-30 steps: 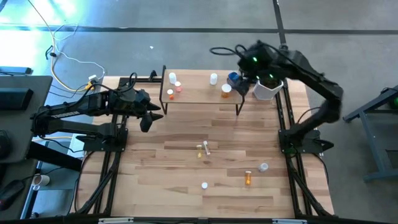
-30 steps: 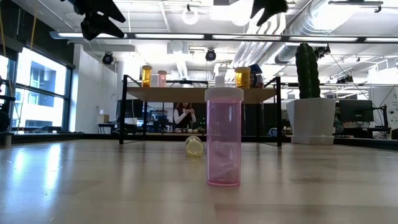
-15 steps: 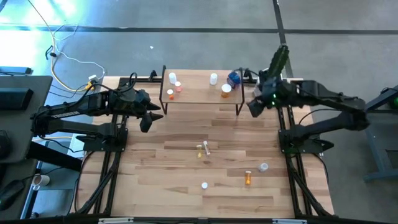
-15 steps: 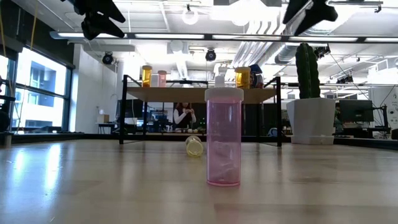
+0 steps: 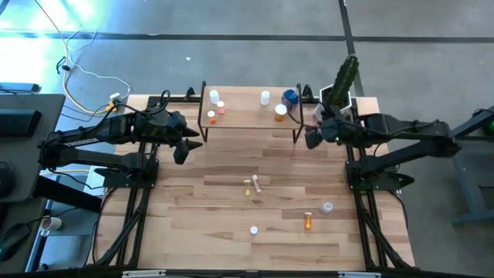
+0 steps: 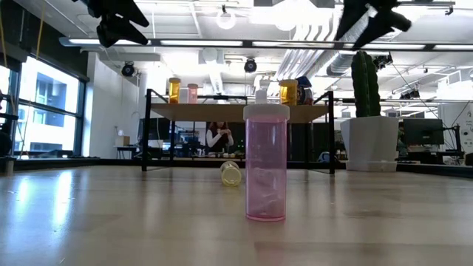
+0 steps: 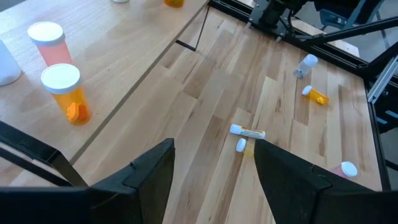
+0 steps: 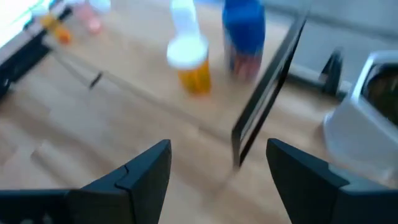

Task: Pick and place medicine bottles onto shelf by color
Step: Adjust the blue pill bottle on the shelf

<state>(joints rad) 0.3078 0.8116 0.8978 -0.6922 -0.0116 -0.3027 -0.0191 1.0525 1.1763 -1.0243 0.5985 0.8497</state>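
Above the table, both arms hover flanking the shelf, jaws released and empty

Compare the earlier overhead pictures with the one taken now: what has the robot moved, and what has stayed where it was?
The right gripper drew back from above the shelf's right end, by the blue jar, to just off the shelf's front right corner, open and empty. The left gripper, the shelf bottles and the bottles on the table have not moved.

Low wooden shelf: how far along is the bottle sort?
Done: six bottles stand on the low light-wood shelf, including the blue jar. In hand: nothing; left pincer and right pincer are open and empty. Left: about five, including the orange bottle on the table.
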